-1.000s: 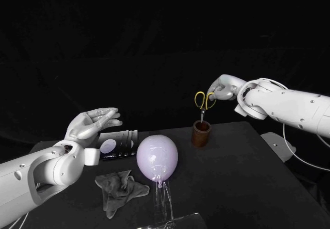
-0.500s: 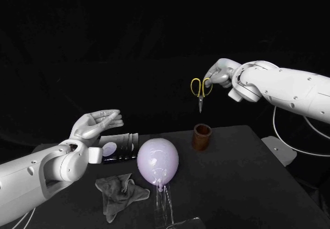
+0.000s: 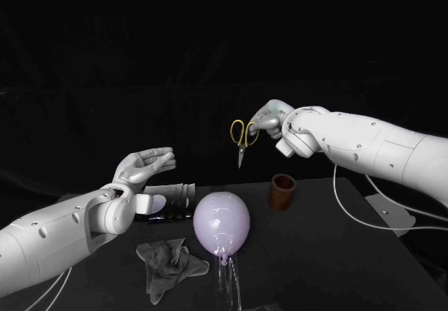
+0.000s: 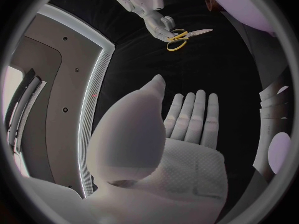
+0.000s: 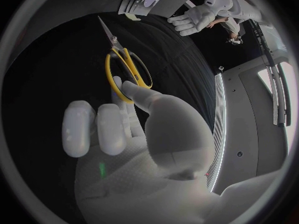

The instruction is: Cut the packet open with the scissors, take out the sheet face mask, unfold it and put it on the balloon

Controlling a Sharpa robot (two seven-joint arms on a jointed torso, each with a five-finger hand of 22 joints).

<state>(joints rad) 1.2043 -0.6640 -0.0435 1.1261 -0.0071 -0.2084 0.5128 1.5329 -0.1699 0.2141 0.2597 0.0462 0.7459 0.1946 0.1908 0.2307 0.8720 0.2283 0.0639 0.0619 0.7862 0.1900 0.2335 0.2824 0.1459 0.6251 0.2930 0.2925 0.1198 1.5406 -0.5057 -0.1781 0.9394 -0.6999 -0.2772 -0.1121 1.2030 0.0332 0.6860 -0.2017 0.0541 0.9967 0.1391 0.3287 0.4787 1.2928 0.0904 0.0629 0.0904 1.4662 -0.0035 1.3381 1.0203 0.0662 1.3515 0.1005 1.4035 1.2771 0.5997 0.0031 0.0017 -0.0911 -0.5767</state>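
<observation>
Right hand grips the yellow-handled scissors in mid-air, blades pointing down. Left hand hangs empty near the packet, palm up, fingers spread.

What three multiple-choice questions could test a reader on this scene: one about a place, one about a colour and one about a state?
1. Where are the scissors?
A. Flat on the table
B. In the air above the table, in the right hand
C. In the left hand

2. What colour are the scissors' handles?
A. Yellow
B. Red
C. Blue

3. In what state is the left hand?
A. Holding nothing, fingers apart
B. Closed in a fist
C. Gripping the scissors

Answers:
1 B: the head view shows the right hand holding the scissors up, blades pointing down.
2 A: both handle loops are yellow in every view.
3 A: the left wrist view shows a bare palm and fingers stretched out.
</observation>
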